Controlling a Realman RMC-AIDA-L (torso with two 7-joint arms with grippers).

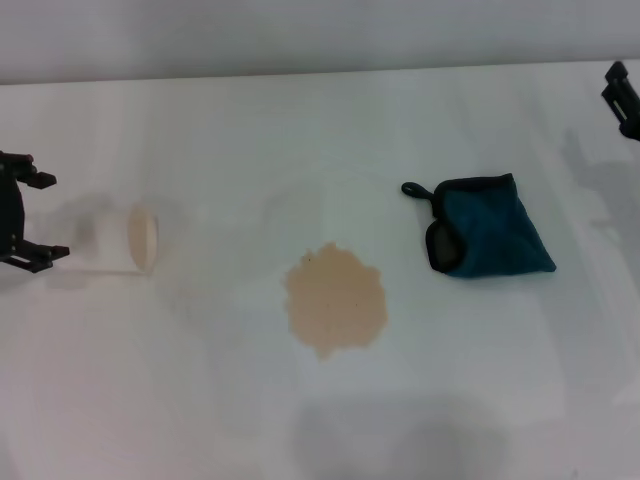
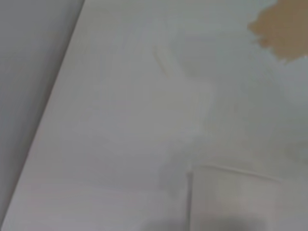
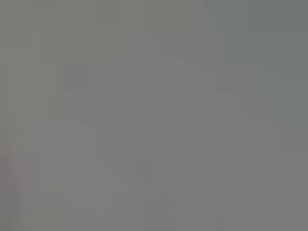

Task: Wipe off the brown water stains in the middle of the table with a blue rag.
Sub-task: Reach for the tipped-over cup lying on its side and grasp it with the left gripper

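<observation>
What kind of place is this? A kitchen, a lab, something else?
Probably a test bench rather than a kitchen: a bare white table against a plain wall, holding only a brown stain, a blue rag and a tipped paper cup, with robot grippers at both edges.

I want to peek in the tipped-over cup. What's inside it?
The paper cup lies on its side on the table, mouth toward the brown stain. Its inside looks tan at the opening. Nothing shows spilling out; deeper inside cannot be seen.

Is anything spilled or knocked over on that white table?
Yes. A paper cup lies tipped on its side at the left, and a ragged brown stain sits mid-table, the blue rag unused to its right.
</observation>
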